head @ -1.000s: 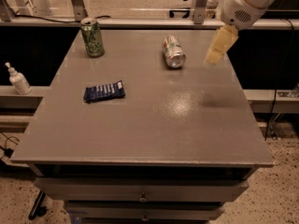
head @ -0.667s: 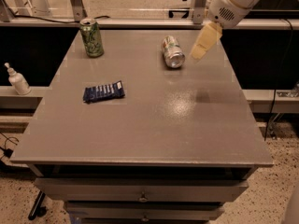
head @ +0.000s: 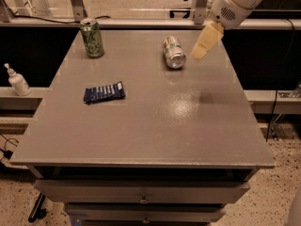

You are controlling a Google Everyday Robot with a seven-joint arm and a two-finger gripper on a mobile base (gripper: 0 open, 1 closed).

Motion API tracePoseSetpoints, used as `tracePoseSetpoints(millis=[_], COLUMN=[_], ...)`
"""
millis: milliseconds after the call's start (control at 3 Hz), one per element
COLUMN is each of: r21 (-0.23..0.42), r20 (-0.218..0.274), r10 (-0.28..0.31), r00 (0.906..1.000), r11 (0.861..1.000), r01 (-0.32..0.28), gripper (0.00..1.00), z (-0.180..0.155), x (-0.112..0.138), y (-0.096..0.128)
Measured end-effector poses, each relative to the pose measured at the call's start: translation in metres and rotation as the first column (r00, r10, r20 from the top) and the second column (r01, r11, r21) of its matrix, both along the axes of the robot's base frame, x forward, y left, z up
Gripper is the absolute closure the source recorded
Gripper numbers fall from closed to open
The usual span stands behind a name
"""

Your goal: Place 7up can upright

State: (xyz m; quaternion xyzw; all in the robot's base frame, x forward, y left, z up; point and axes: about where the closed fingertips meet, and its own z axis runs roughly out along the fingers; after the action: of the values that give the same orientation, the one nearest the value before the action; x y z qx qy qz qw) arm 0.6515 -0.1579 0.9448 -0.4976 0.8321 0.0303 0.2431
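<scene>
Camera view, the only one: grey flat-topped table (head: 155, 126) with drawers under it. The silver-white aluminium 7up can (head: 173, 52) with green lettering lies on its side at the far right-centre of the table, shiny top towards the camera, not upright yet. The robot's pale yellow gripper (head: 200, 51) hangs off the white arm (head: 235, 4), just to the right of the 7up can, slanting down towards it, apart from it and holding nothing. Spread or pressed together: cannot tell from this angle. An all-green drink can (head: 92, 37) stands upright at the far left. A dark blue flat snack packet (head: 104, 92) lies left of centre. A small white pump bottle (head: 18, 80) sits on a ledge off the table's left side.

Risks, judged:
- The can is round and on its side, so a side nudge from the gripper would likely roll it left or off the far edge.
- A grasp across the curved wall may slip or dent thin aluminium.
- Tipping it up off-centre could let it topple again on release.
- The other items are well apart, so collision looks unlikely.
</scene>
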Motion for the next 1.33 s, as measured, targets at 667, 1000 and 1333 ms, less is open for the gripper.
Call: tracePoseSetpoints(millis=[667, 1000, 1333], r21=[-0.010, -0.040, -0.060], r20=[-0.027, -0.043, -0.047], r10=[-0.118, -0.258, -0.386], r00=[0.9926, 0.9653, 0.9213], r11=[0.993, 0.966, 0.922], r01=[0.118, 0.256, 0.383], gripper=[0.00, 0.00, 0.00], z=[-0.025, -0.040, -0.050], x=[0.057, 0.092, 0.113], y=[0.031, 0.038, 0.036])
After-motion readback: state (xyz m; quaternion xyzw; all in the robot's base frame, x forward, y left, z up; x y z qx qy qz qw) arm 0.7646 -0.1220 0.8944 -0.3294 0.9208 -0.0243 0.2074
